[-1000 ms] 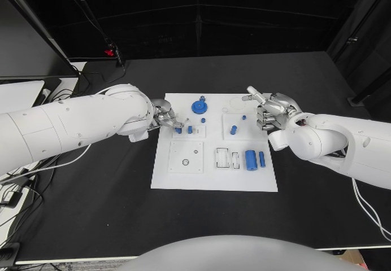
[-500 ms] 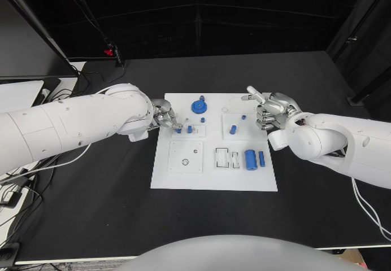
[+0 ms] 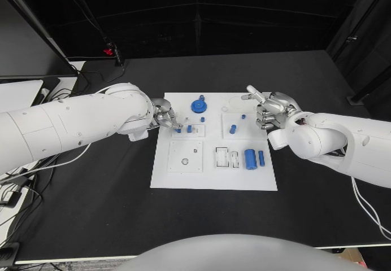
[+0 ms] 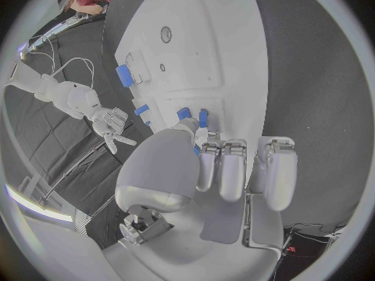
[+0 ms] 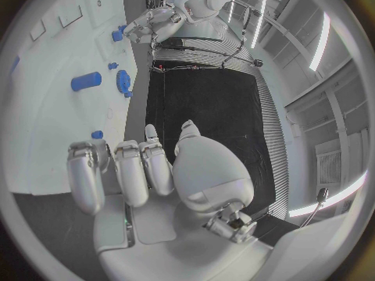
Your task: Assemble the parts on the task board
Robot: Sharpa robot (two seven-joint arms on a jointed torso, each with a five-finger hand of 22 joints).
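Both hands hover over the task board (image 3: 183,178): left hand (image 3: 165,119) pinching a blue part (image 3: 178,130), right hand (image 3: 273,110) loosely curled, empty.

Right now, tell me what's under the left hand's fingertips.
The left hand reaches over the board's left edge. Small blue parts stand right at its fingertips. Whether it pinches one cannot be told; the fingers cover that spot.

Even, bright light falls from above; the white task board (image 3: 213,144) glares against the dull black table (image 3: 106,209), shadows soft and short. The head view is sharp. Both wrist views bend straight edges strongly toward the rim, where ceiling strip lights flare
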